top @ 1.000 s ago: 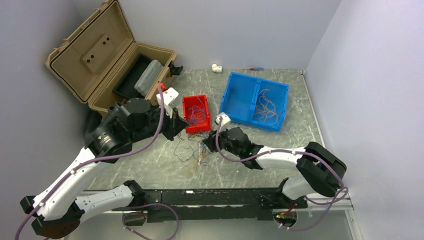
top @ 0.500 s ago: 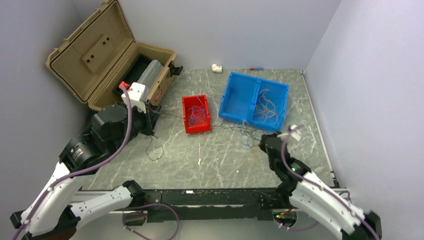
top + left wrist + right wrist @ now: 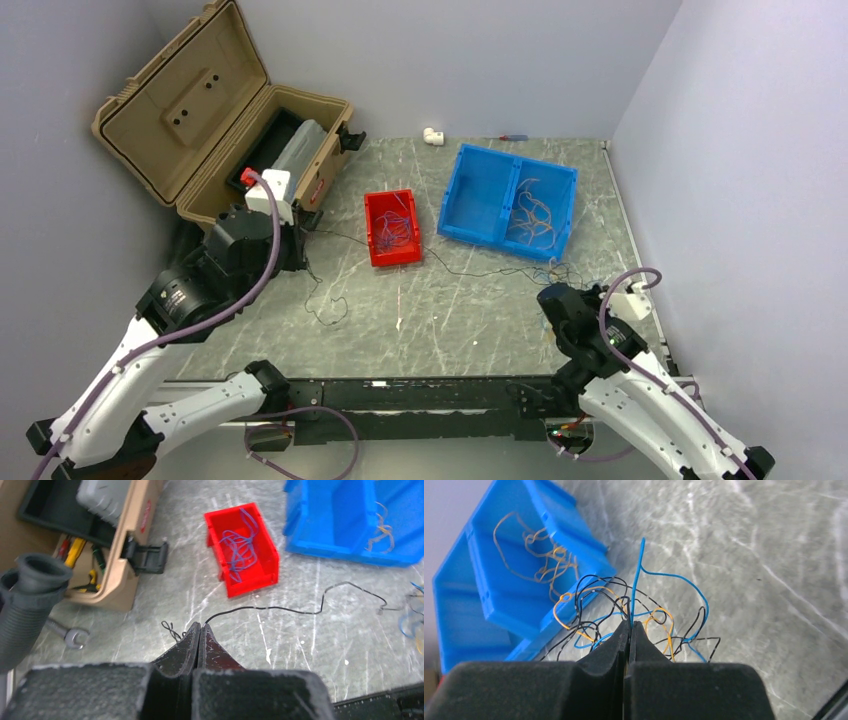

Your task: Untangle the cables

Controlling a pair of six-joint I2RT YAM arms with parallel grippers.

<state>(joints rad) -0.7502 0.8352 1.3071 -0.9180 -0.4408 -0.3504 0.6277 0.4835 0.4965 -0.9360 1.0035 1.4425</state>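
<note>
A tangle of black, blue and yellow-orange cables point(image 3: 634, 605) lies by the blue bin's near corner and also shows in the top view point(image 3: 565, 272). My right gripper point(image 3: 630, 624) is shut on the tangle, with a blue wire point(image 3: 639, 570) rising from the tips; in the top view it point(image 3: 550, 293) sits just near of the tangle. My left gripper point(image 3: 200, 625) is shut on one end of a long black wire point(image 3: 280, 610) that runs right across the table to the tangle. In the top view it point(image 3: 302, 238) is by the toolbox. A loose black loop point(image 3: 326, 305) lies below it.
A red bin point(image 3: 392, 228) holds blue-purple wires point(image 3: 239, 545). A blue two-part bin point(image 3: 510, 200) holds pale tan wires point(image 3: 539, 555). An open tan toolbox point(image 3: 200, 110) stands at the back left, with a wrench point(image 3: 70, 637) beside it. A white fitting point(image 3: 432, 135) and a screwdriver point(image 3: 512, 138) lie at the back.
My right gripper has carried the tangle from the table's middle to the right, by the blue bin. My left gripper drew back left, and the black wire now stretches between them.
</note>
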